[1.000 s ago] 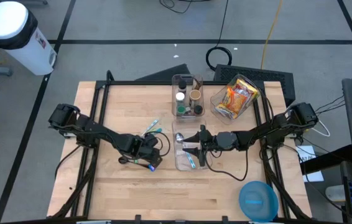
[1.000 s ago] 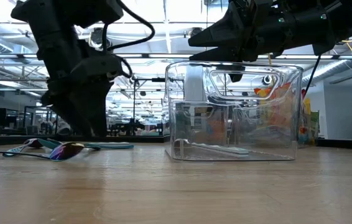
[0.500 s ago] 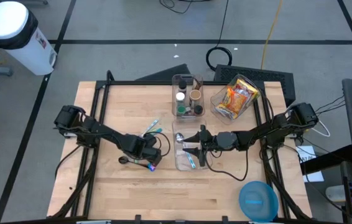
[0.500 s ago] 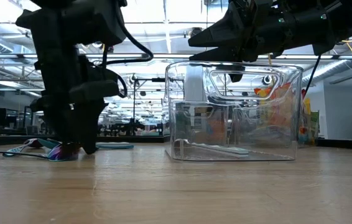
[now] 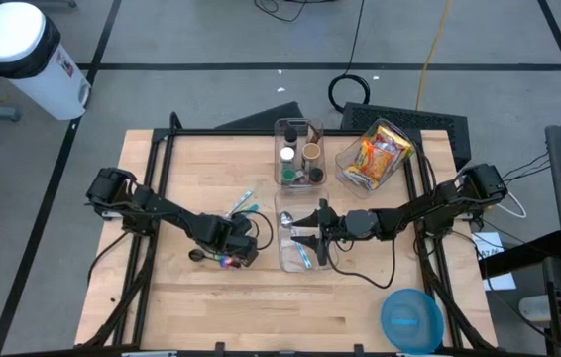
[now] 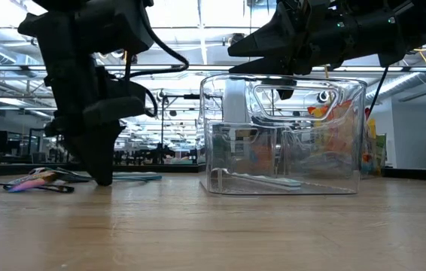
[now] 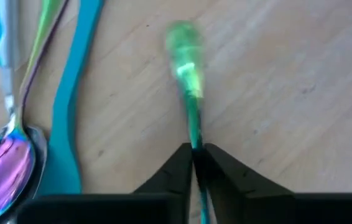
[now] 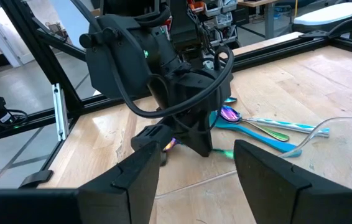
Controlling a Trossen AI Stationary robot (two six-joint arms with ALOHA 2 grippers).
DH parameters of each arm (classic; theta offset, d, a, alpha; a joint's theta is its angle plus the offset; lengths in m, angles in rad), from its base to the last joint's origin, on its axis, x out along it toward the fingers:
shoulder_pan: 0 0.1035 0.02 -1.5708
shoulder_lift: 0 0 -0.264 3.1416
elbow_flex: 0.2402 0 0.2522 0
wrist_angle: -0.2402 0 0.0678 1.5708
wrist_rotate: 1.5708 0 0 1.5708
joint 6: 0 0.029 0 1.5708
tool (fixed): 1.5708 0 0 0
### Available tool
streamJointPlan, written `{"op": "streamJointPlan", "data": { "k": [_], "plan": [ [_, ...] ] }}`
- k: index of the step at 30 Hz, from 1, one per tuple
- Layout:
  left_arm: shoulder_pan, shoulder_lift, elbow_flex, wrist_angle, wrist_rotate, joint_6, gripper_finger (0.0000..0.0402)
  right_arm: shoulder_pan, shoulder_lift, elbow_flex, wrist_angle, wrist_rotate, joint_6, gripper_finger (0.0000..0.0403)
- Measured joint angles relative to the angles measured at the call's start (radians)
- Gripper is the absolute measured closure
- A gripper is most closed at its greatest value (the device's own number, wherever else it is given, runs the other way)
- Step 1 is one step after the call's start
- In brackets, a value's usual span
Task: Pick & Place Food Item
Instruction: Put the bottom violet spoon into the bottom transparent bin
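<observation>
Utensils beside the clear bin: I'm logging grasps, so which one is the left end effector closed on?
The green-handled utensil, pinched in the left end effector; the iridescent spoon and blue utensil lie free beside it.

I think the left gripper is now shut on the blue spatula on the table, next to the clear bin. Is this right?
Not quite. The left gripper is shut on the thin green utensil, not the blue spatula, which lies untouched beside it. The left wrist view shows this. The clear bin is nearby, as you say.

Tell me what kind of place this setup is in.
Probably a robotics lab or workshop hall: a wooden table in a black metal frame, cables on a taped grey floor, and rows of ceiling lights over workstations behind.
</observation>
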Motion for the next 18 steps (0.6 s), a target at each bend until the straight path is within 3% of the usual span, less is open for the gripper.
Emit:
{"op": "streamJointPlan", "data": {
  "k": [3, 7, 13, 18],
  "plan": [
    [0.0, -0.017, 0.0, 0.004, 0.001, 0.042, 0.0387, 0.0, 0.0, 0.0, 0.0, 0.0, 0.0, 0.0206],
    [-0.003, -0.062, -0.005, 0.014, -0.024, 0.092, 0.0382, 0.0, 0.0, 0.0, 0.0, 0.0, 0.0, 0.0206],
    [-0.056, -0.195, -0.003, 0.049, -0.196, 0.176, 0.0393, 0.0, 0.0, 0.0, 0.0, 0.0, 0.0, 0.0206],
    [-0.122, -0.322, -0.002, 0.063, -0.402, 0.277, 0.0387, 0.0, 0.0, 0.0, 0.006, 0.001, -0.001, 0.0206]
  ]
}}
